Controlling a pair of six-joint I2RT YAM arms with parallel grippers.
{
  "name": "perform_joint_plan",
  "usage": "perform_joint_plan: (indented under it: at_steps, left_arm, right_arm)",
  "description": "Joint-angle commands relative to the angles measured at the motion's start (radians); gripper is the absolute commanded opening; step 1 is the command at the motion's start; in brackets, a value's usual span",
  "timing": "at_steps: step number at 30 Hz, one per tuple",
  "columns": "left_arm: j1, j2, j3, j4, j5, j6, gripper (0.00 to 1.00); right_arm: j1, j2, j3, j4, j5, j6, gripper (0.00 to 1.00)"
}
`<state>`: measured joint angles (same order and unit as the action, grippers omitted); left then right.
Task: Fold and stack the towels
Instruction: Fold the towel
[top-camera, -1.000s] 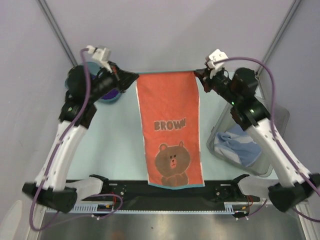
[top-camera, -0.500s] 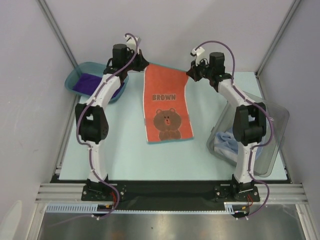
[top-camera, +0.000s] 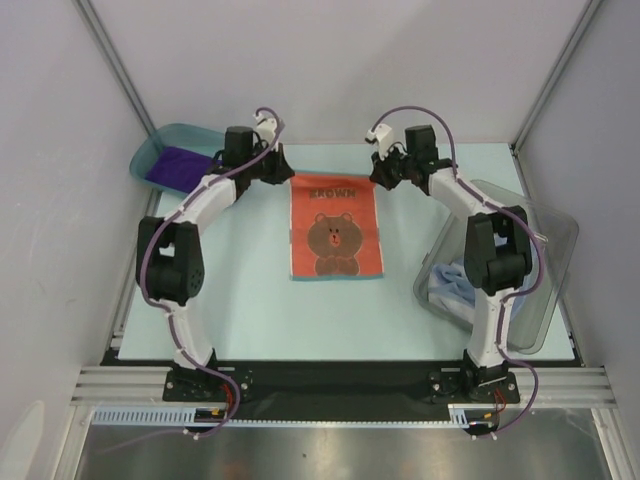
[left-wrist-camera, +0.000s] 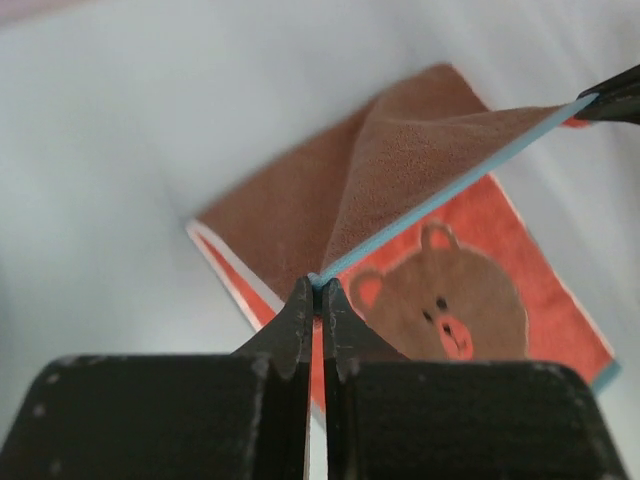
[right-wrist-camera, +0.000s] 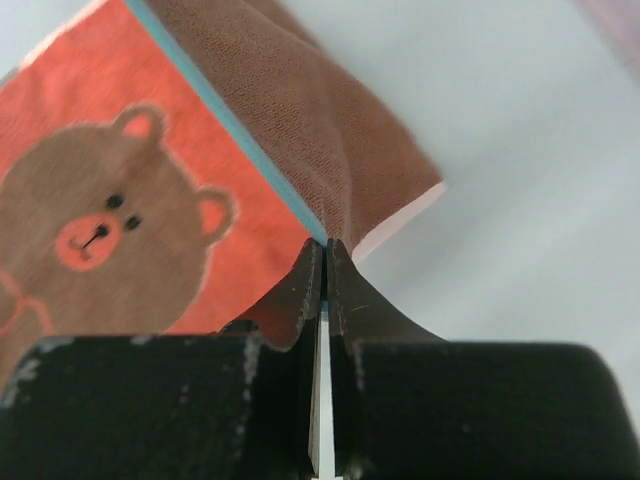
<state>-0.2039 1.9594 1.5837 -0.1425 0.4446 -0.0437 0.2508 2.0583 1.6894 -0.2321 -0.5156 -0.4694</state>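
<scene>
The left gripper (left-wrist-camera: 315, 287) has its jaws pinched together on the far-left corner of the bear towel (top-camera: 337, 230). The right gripper (right-wrist-camera: 325, 245) is clamped the same way on the far-right corner. Between them the towel's light-blue edge runs taut and lifted, the plain brown underside sloping down behind it. The rest of the towel lies flat at the middle of the table (top-camera: 240, 280), bear and lettering face up, near edge square to the arms.

Farther out sit two containers. A teal tray (top-camera: 180, 128) sits at the far-left corner and holds a purple towel (top-camera: 178, 163) — flat, filling most of the tray. A clear bin (top-camera: 550, 250) on the right holds a rumpled blue towel (top-camera: 445, 280) — partly hidden behind the right arm.
</scene>
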Motion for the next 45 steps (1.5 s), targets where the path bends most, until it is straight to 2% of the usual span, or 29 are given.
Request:
perform_joint_plan:
  at_steps: [1,2,6,11,18,28,38,45]
  left_arm:
    - [0.009,-0.161,-0.151,0.044,-0.012,0.041,0.0]
    - [0.006,-0.181,-0.224,0.046,-0.014,0.041,0.01]
    - [-0.009,-0.263,-0.341,0.031,-0.012,0.041,0.0]
    - [-0.058,-0.341,-0.424,-0.023,-0.087,0.041,0.0]
    - [-0.112,-0.433,-0.521,-0.061,-0.164,0.025,0.0]
    - [-0.173,-0.468,-0.626,-0.066,-0.221,-0.071,0.0]
    - [-0.183,-0.49,-0.679,-0.063,-0.277,-0.128,0.01]
    - [-0.184,-0.504,-0.691,-0.057,-0.235,-0.165,0.0]
  right_arm:
    - [0.007,-0.124,-0.097,-0.055,0.075,-0.034,0.0]
    - [0.019,-0.154,-0.117,-0.067,0.084,-0.025,0.0]
    - [0.071,-0.237,-0.249,-0.069,0.127,-0.002,0.0]
    - [0.107,-0.322,-0.384,-0.036,0.169,0.041,0.0]
    - [0.151,-0.395,-0.436,-0.119,0.241,0.038,0.0]
    - [0.162,-0.475,-0.592,-0.073,0.229,0.067,0.0]
    - [0.193,-0.469,-0.625,-0.081,0.253,0.115,0.0]
    - [0.199,-0.5,-0.631,-0.11,0.295,0.132,0.0]
